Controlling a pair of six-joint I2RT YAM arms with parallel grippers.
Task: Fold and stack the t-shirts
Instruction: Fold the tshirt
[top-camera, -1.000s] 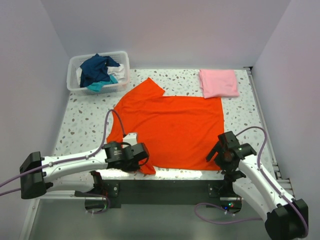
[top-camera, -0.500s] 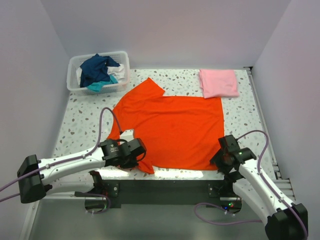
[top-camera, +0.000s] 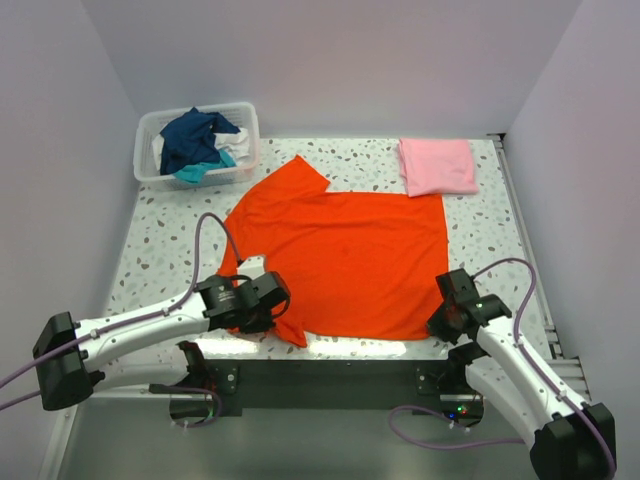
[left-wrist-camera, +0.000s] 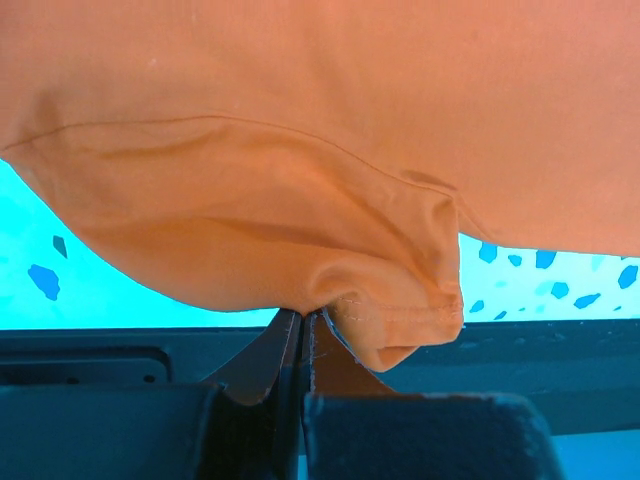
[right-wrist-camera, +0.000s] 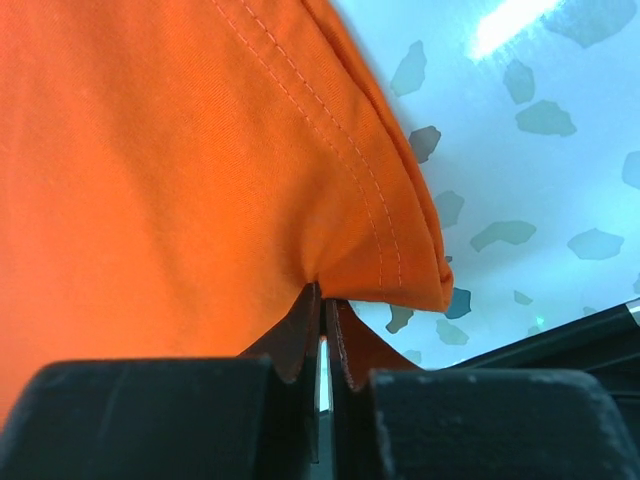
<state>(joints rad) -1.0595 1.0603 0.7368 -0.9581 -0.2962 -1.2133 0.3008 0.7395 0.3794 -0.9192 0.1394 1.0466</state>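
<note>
A bright orange-red t-shirt (top-camera: 345, 260) lies spread across the speckled table. My left gripper (top-camera: 283, 318) is shut on its near left sleeve end (left-wrist-camera: 400, 320), and the cloth bunches right at the fingertips (left-wrist-camera: 288, 325). My right gripper (top-camera: 437, 318) is shut on the near right hem corner (right-wrist-camera: 400, 260), its jaws pinching the stitched edge. A light pink t-shirt (top-camera: 437, 165) lies folded at the far right. Navy, teal and white t-shirts (top-camera: 198, 140) are heaped in the basket.
The translucent white plastic basket (top-camera: 148, 168) stands at the far left corner. White walls close in the table on three sides. A metal rail (top-camera: 520, 230) runs along the right edge. The near table edge and dark frame (top-camera: 330, 375) lie just below both grippers.
My right gripper moved down onto the shirt's near right corner and closed on it. The left gripper, still shut on the cloth, shifted slightly forward.
</note>
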